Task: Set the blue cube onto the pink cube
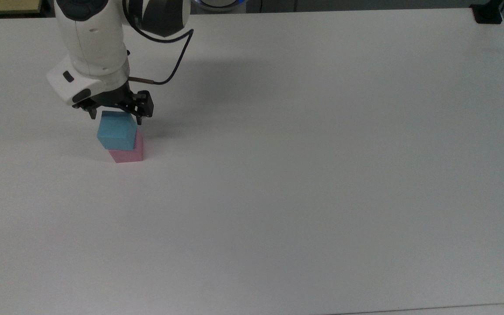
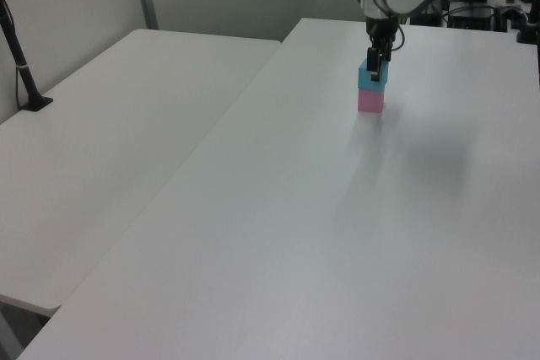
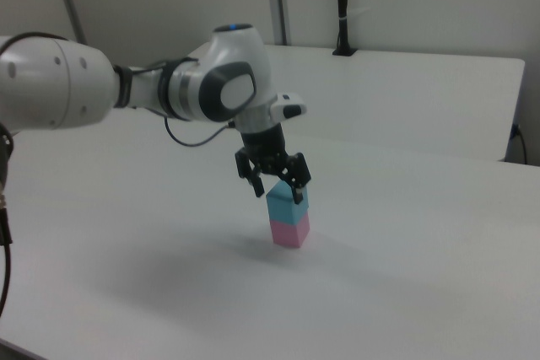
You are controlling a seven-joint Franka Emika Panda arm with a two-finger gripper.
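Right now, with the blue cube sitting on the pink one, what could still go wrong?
The open claw straddles the blue cube's top, so sideways motion during retreat could clip it. In the top view, the blue cube seems offset from the pink cube, so a nudge might topple it.

- The white arm [image 3: 126, 90] reaches in from the right view's left, its wrist bent so the hand points straight down.
- A black cable [image 1: 177, 61] loops from the wrist housing to the hand's side.
- The gripper [image 1: 115, 117] points downward, its 2 black fingers [image 3: 297, 190] spread apart, gripping nothing.
- In the left view the gripper [image 2: 376, 63] hangs vertical.
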